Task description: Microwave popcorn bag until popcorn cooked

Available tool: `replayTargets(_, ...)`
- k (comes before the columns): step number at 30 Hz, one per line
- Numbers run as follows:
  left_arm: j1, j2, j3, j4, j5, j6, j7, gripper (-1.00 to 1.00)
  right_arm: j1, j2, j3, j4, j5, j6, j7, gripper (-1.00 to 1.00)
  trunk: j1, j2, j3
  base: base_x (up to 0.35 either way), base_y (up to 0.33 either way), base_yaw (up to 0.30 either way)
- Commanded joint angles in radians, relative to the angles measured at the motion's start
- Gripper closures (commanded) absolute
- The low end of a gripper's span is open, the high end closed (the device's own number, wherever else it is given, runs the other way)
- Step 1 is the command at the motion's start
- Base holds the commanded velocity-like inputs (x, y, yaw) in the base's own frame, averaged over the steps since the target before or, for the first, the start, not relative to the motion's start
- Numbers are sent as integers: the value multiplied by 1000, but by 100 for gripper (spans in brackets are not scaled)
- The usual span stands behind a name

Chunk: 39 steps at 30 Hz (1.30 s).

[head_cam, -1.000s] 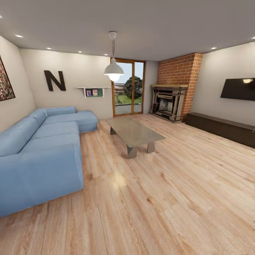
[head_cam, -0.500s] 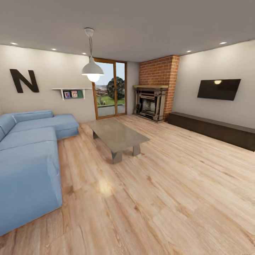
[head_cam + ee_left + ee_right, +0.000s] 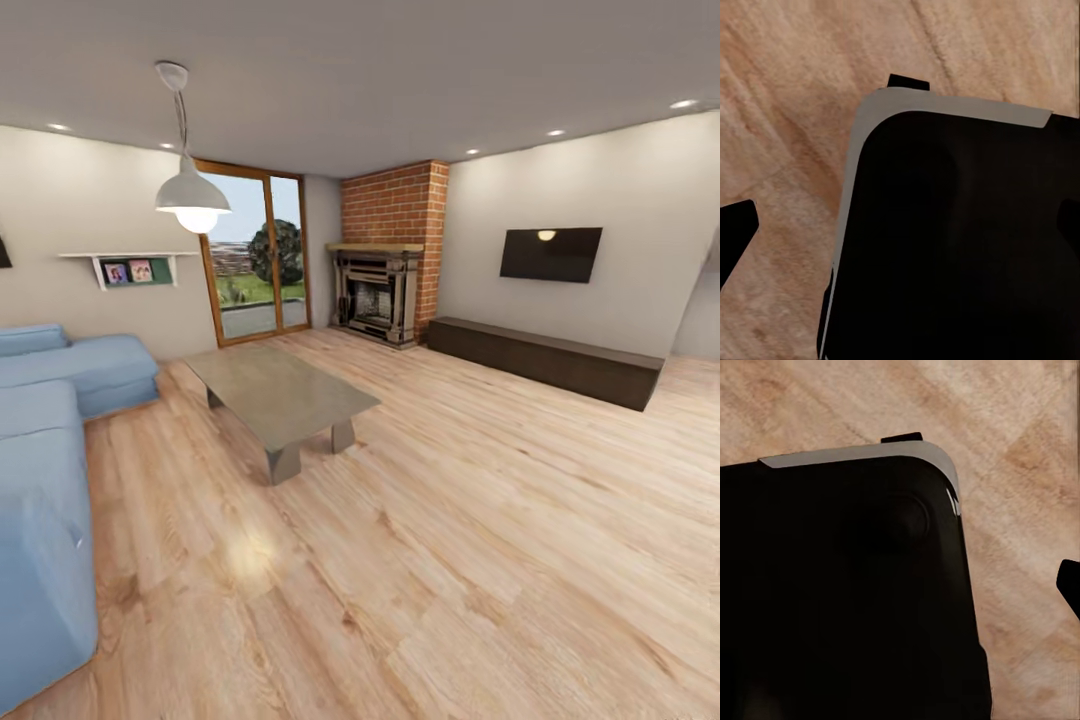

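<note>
Wood flooring stretches ahead of me in a living room, not the kitchen; none of the task's things are on my screens. At my left sits a blue sofa, with a low grey coffee table beside it. Beyond stand a brick fireplace, a glazed door, a wall television over a dark low cabinet, and a hanging lamp. Both wrist cameras look down past a dark robot body at floor; I cannot tell how either arm's fingers are set.
</note>
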<state>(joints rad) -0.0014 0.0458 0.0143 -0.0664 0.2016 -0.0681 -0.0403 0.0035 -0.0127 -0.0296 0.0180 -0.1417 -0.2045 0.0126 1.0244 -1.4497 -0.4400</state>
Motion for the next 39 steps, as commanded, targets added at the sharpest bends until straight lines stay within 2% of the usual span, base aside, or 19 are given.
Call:
replayTargets(1, 0, 0, 1, 0, 7, -2, -4, -100, -1, 0, -2, 2, -6, -6, 1, -100, 1, 0, 0, 321, 0, -298)
replayTargets(8, 0, 0, 1, 2, 7, 2, -4, -100, -1, 0, -2, 2, -5, -5, 1, -100, 1, 0, 3, 321, 0, -284)
replayTargets(16, 0, -4, 1, 5, 7, 8, -3, -100, -2, -1, -2, 2, -2, -6, 0, -100, 1, 0, 5, 321, 0, -91)
replayTargets(28, 0, -4, 2, 5, 7, 8, -3, -100, -2, -1, -3, 2, -6, -6, 0, -100, 1, 0, 11, 321, 0, -261)
replayTargets(33, 0, -4, 1, 6, 7, 8, -3, -100, -2, -12, -3, 2, -7, -6, 0, -100, 1, 0, 14, 321, 0, -268)
replayTargets(39, 0, -4, 1, 7, 7, 8, -3, -100, -2, -13, -3, 2, -7, -6, 0, -100, 1, 0, 17, 321, 0, -268)
